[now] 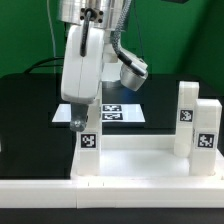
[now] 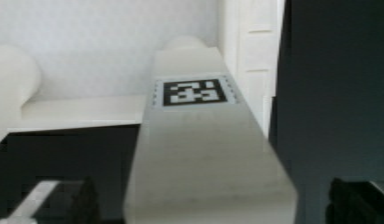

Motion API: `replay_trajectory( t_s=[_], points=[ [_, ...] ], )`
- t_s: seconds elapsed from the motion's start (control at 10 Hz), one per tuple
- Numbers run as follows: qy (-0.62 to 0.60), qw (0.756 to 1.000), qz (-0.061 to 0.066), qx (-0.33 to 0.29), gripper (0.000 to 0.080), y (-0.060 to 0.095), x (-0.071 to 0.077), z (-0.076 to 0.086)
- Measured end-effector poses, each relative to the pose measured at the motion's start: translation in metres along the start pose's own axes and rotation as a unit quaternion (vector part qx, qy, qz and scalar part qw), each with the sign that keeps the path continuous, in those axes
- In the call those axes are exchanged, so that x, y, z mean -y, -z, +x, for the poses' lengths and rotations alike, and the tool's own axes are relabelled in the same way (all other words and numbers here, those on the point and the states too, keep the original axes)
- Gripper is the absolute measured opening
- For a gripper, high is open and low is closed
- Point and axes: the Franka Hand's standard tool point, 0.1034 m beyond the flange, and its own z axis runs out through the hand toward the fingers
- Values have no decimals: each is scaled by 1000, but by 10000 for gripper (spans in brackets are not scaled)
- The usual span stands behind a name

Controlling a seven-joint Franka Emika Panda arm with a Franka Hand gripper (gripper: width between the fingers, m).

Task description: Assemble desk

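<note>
near the front lies the desk top (image 1: pixel 130 160), a big white tray on the black surface (image 1: pixel 30 100). i count four white legs on it: the front leg (image 1: pixel 89 140), one behind it and two more legs (image 1: pixel 186 118) (image 1: pixel 208 135) on the exterior view's right. the hand (image 1: pixel 82 118) is open just above the front leg (image 2: pixel 203 130), which stands upright in the tray by itself. i think no more legs are left. behind is the marker board (image 1: pixel 118 112).
</note>
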Motion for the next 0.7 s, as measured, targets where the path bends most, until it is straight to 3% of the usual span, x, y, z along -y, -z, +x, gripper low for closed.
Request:
replay_trajectory(
  t_s=[0.2,0.5,0.6,0.7],
  points=[
    [74,997,0,-2,649,1,0,-1],
    [76,997,0,-2,649,2,0,-4],
    [88,996,5,2,649,10,1,-16],
    [79,995,52,1,649,21,6,-21]
  ],
)
